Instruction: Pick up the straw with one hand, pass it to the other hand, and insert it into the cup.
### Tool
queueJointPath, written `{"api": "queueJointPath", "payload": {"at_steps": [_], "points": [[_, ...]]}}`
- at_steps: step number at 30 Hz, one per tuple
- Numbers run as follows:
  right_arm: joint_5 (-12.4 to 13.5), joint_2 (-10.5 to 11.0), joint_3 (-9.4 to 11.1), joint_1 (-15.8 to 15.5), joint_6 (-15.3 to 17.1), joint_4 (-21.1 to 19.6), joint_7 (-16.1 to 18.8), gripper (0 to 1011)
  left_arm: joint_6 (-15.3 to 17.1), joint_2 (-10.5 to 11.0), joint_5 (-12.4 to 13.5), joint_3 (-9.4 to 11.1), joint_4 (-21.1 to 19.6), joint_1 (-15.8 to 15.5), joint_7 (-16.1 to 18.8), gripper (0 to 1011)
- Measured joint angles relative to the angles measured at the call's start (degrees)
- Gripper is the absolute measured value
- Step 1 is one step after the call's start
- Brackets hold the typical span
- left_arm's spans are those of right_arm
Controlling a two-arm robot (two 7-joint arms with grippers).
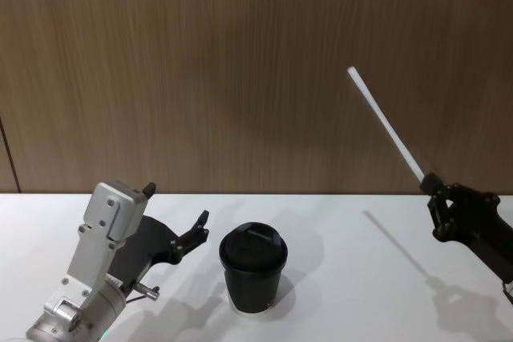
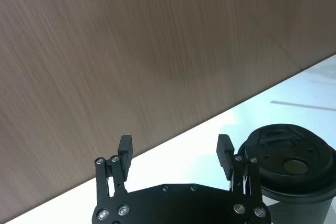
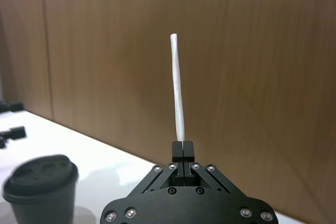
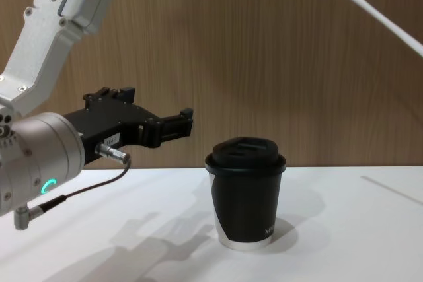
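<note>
- A wood-panelled wall (image 1: 240, 54) rises behind a white desk (image 1: 353, 278).
- The left gripper (image 2: 175, 145) hovers low just beside the cup, its jaws spread wide and holding nothing. It looks poised to receive the straw.
- The right gripper (image 3: 182, 146) hangs above the desk's right side, well apart from the cup, with its jaws clamped on the straw's lower end.
- The cup (image 1: 253, 270) stands upright on the desk between the two arms, lid on.
- The straw (image 1: 385, 122) is held in the air, slanting up and to the left. Its long free length gives the other jaws room to take it.
</note>
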Motion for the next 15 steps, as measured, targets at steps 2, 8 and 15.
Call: {"api": "queueJointPath", "payload": {"at_steps": [2, 8, 15], "points": [[1.15, 0.08, -0.18, 0.56, -1.1, 0.17, 1.78, 5, 0.0, 0.0, 0.0, 0.0, 0.0, 0.0, 0.0, 1003], [4.19, 0.28, -0.82, 1.93, -3.15, 0.57, 6.33, 5, 0.0, 0.0, 0.0, 0.0, 0.0, 0.0, 0.0, 1003], [7.69, 0.61, -1.92, 3.37, -4.4, 1.0, 11.65, 5, 0.0, 0.0, 0.0, 0.0, 0.0, 0.0, 0.0, 1003]]}}
